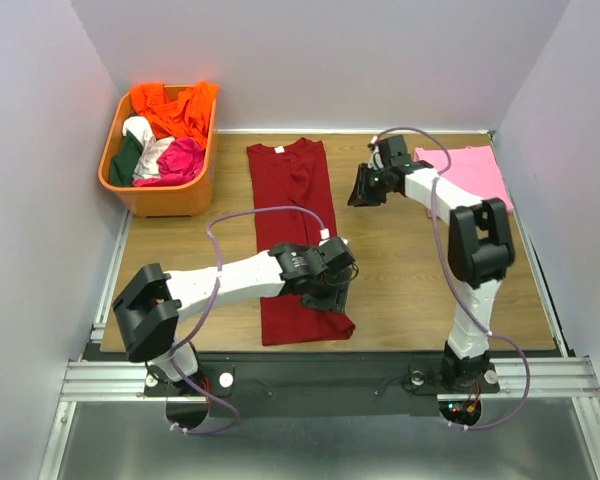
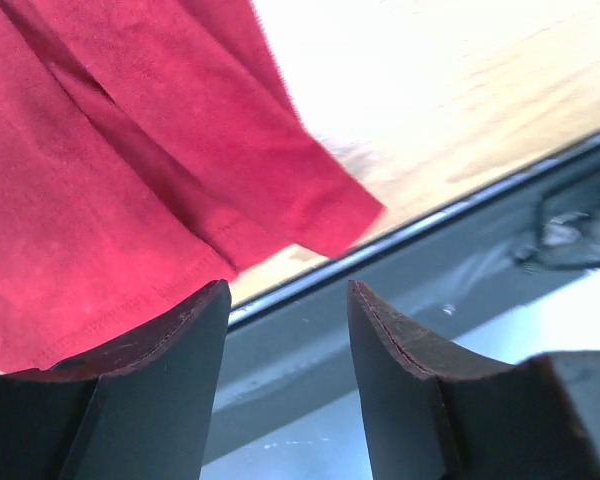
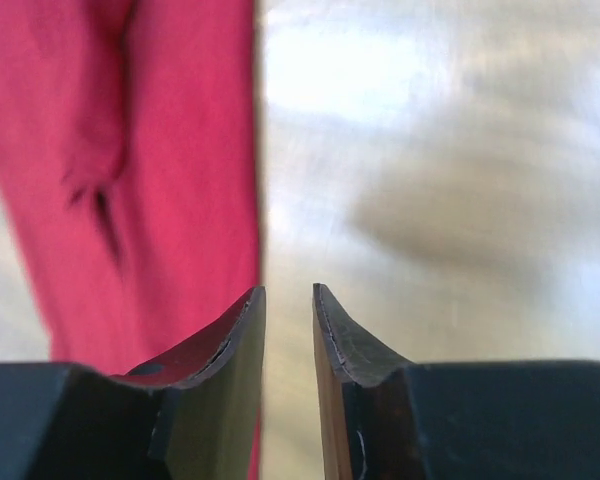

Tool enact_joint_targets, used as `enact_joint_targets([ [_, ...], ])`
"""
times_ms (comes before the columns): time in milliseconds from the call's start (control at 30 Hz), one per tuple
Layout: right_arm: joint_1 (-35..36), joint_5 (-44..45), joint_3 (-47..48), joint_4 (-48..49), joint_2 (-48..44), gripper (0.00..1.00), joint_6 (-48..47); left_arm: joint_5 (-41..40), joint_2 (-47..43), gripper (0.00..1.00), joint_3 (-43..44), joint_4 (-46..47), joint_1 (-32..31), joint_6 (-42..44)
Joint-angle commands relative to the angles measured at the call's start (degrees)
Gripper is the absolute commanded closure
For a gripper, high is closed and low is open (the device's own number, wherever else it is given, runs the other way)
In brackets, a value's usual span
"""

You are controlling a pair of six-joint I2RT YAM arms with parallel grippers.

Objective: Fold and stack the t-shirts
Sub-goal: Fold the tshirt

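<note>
Maroon t-shirt [image 1: 290,190], a long strip mid-table, is being folded: left gripper [image 2: 288,290] is being held wide at its near hem, right gripper [image 3: 288,295] barely parted by its far edge, both empty; regrasping for a crosswise fold is likely being called for.

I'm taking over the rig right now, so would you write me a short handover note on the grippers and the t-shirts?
The left gripper is open and empty, at the near end of the maroon t-shirt.
The right gripper is slightly open and empty, beside that shirt's right edge, nearer its far end.
The maroon t-shirt lies mid-table as a long narrow strip. The pink t-shirt lies flat at the far right, apart from it and partly hidden by the right arm.
Done: the maroon shirt's lengthwise fold.
Left: fold it crosswise, deal with the pink one, then stack them.
</note>
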Motion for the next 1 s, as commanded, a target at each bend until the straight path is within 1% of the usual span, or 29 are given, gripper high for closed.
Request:
enact_joint_targets([
  [0, -0.3, -0.3, -9.5, 0.9, -13.3, 0.68, 1.8, -2.2, -6.3, 0.38, -1.5, 0.7, 0.0, -2.4],
  [33, -0.2, -1.4, -11.6, 0.9, -17.6, 0.68, 2.2, -2.2, -7.0, 0.38, -2.5, 0.9, 0.2, -3.0],
  [67, 0.0, -4.4, -16.3, 0.9, -19.5, 0.68, 3.2, -4.1, -8.2, 0.39, -4.7, 1.1, 1.1, -3.3],
  [100, 0.3, -5.8, -18.6, 0.9, -21.6, 0.68, 3.8, -4.1, -8.9, 0.41, -5.7, 1.8, 1.6, -3.9],
  [133, 0.9, -7.3, -20.7, 0.9, -25.0, 0.68, 4.4, -4.1, -9.5, 0.45, -6.9, 2.4, 2.3, -4.0],
  [167, 3.0, -7.6, -25.2, 0.8, -27.1, 0.68, 5.3, -3.9, -10.6, 0.47, -9.4, 3.1, 3.0, -4.1],
  [200, 4.3, -7.9, -27.3, 0.8, -28.8, 0.68, 5.9, -3.8, -11.0, 0.49, -10.7, 3.9, 3.8, -4.3],
  [233, 7.2, -8.3, -29.8, 0.7, -32.0, 0.68, 6.8, -3.7, -11.7, 0.54, -11.7, 4.1, 4.3, -4.2],
  [300, 10.2, -8.8, -33.7, 0.8, -34.8, 0.68, 9.5, -3.4, -12.2, 0.56, -14.8, 5.1, 5.6, -3.9],
  [333, 13.6, -8.2, -37.6, 0.8, -36.1, 0.68, 10.6, -3.2, -12.5, 0.57, -15.6, 5.3, 6.0, -3.5],
  [367, 15.3, -7.9, -39.2, 0.8, -38.2, 0.68, 12.4, -3.1, -12.6, 0.58, -16.9, 5.5, 6.1, -3.3],
  [467, 20.7, -6.5, -45.0, 0.9, -40.8, 0.68, 15.4, -2.9, -13.2, 0.59, -18.7, 6.6, 6.7, -3.2],
  [567, 22.7, -5.5, -49.7, 0.9, -43.6, 0.68, 18.2, -2.9, -14.1, 0.59, -20.4, 7.8, 7.0, -3.5],
  [767, 26.7, -7.5, -53.2, 1.3, -43.0, 0.69, 19.7, -2.9, -14.7, 0.59, -22.6, 9.1, 7.4, -4.0],
  [867, 28.8, -6.2, -53.2, 2.5, -41.5, 0.69, 20.6, -2.9, -14.7, 0.59, -23.9, 10.1, 7.5, -4.3],
  [900, 29.2, -6.0, -52.7, 2.7, -41.1, 0.69, 21.0, -1.2, -14.8, 0.59, -24.1, 10.5, 7.4, -4.5],
  [967, 31.0, -4.7, -51.3, 2.7, -40.8, 0.72, 21.4, -1.1, -15.3, 0.59, -24.4, 10.6, 7.4, -4.7],
])
